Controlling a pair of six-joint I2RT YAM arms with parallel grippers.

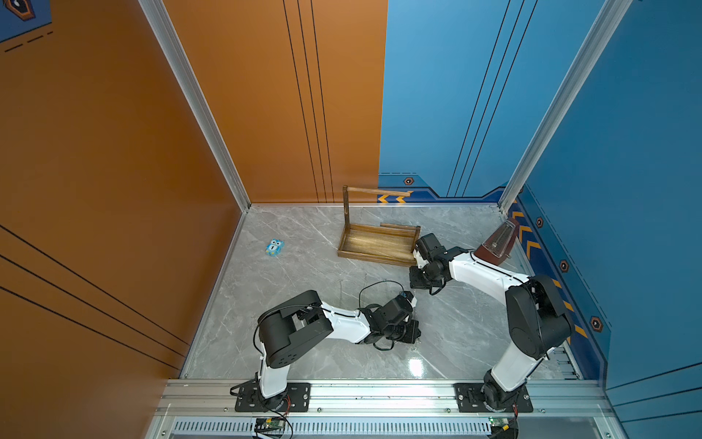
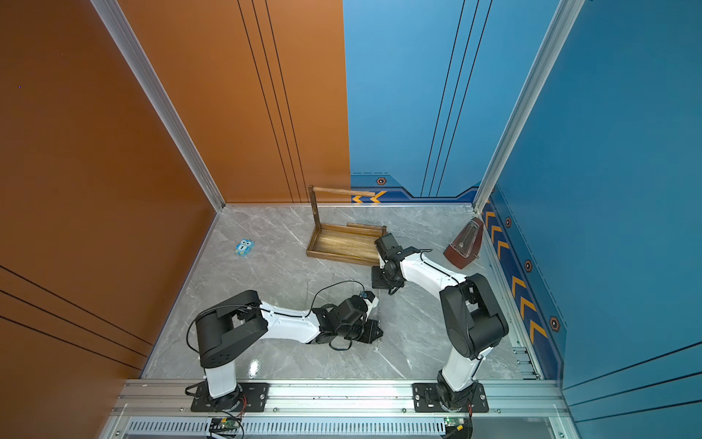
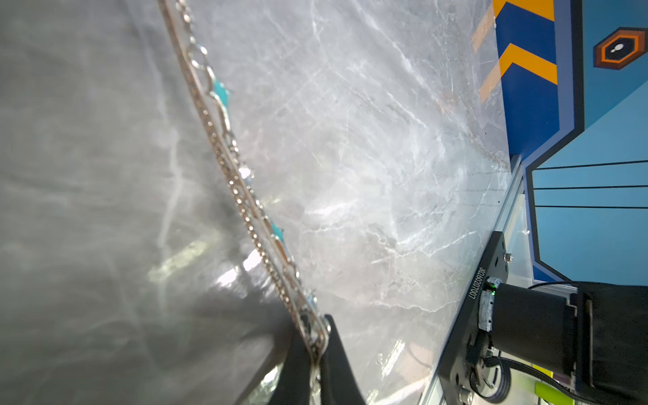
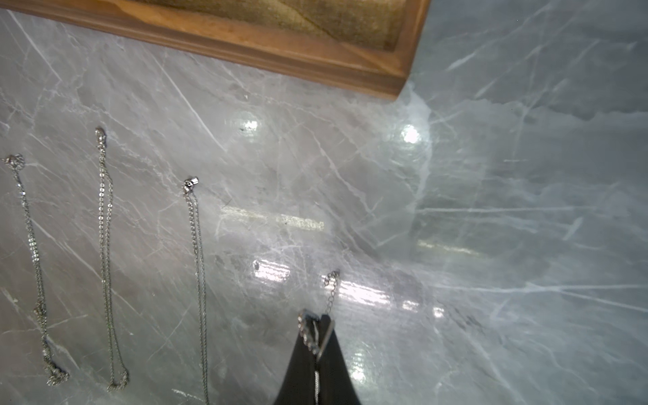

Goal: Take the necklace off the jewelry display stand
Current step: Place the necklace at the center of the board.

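The left jaws are closed tight on the necklace (image 3: 239, 196), a silver chain with small turquoise stars that runs away from them over the worktop (image 3: 385, 175). The right jaws pinch a thin chain end (image 4: 331, 291); I cannot tell if it is the same necklace. The left arm (image 1: 342, 323) and right arm (image 1: 482, 273) bend low, wrists turned down. The stand (image 1: 376, 243) is just beyond the right jaws.
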